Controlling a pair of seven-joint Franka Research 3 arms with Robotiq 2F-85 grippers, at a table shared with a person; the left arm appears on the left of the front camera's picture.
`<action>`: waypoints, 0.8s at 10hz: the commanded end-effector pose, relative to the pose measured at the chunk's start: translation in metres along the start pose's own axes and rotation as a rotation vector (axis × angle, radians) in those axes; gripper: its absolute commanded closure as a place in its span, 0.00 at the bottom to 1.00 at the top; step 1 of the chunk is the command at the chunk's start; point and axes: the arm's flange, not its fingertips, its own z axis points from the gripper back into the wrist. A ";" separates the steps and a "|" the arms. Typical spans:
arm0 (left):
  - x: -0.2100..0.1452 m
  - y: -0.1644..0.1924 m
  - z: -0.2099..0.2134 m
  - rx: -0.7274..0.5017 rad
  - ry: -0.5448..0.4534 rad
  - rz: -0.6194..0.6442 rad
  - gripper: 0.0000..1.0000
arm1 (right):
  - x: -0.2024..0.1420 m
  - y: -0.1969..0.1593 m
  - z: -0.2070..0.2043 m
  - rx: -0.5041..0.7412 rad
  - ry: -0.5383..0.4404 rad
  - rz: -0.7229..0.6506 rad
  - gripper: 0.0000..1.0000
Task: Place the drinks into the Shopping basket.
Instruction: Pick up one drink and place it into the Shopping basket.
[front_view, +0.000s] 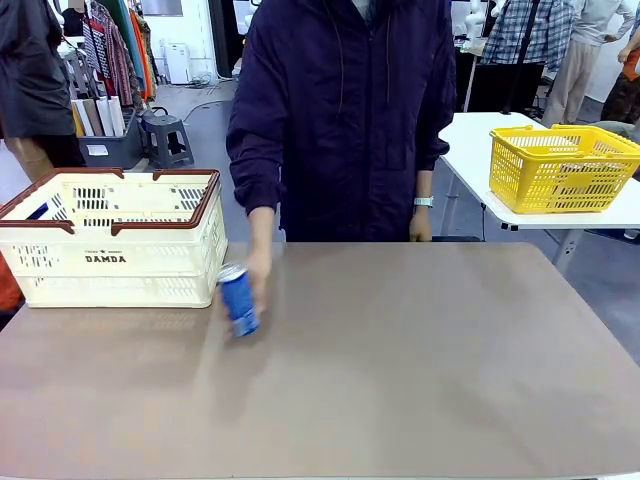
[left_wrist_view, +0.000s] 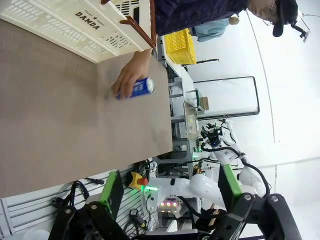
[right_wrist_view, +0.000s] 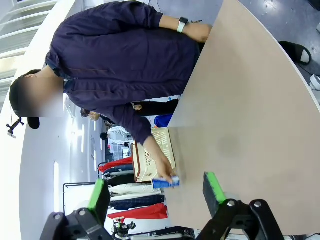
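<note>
1. A basket (front_view: 105, 275) of cream-white slotted plastic with a brown-red rim is seen at the table's (front_view: 400, 370) far left corner. "DAMDA" is printed on its near wall.
2. A blue and white can (front_view: 238, 300) is held in a person's hand (front_view: 260, 268), just beside the basket's near right corner and outside the basket.
3. The can is tilted, with its silver top leaned toward the basket. Its lower end is down at the table top; whether it touches cannot be told, as the can is blurred.
4. The person's other hand (front_view: 420, 225), with a watch (front_view: 424, 202) at the wrist, is placed at the table's far edge, right of the middle.
5. The left gripper (left_wrist_view: 169, 176) is seen from its wrist with its jaws apart and nothing between the green pads. It is held off the table's near edge, well apart from the can (left_wrist_view: 139, 87), the hand (left_wrist_view: 129, 75) and the basket (left_wrist_view: 75, 25).
6. The right gripper (right_wrist_view: 156, 194) is likewise spread wide and empty. The can (right_wrist_view: 166, 182), the hand (right_wrist_view: 162, 167) and the basket (right_wrist_view: 150, 160) are seen far off beyond it.
7. A yellow basket (front_view: 560, 165) is set on a white side table (front_view: 470, 140) beyond the far right corner.
</note>
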 end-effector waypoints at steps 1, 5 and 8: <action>0.001 -0.001 0.002 -0.020 -0.004 -0.018 0.00 | 0.001 0.002 0.003 -0.004 0.010 0.015 0.00; 0.001 -0.001 0.002 -0.020 -0.004 -0.018 0.00 | 0.001 0.002 0.003 -0.004 0.010 0.015 0.00; 0.000 0.000 0.000 0.000 0.000 0.000 0.00 | 0.001 0.002 0.003 -0.004 0.010 0.015 0.00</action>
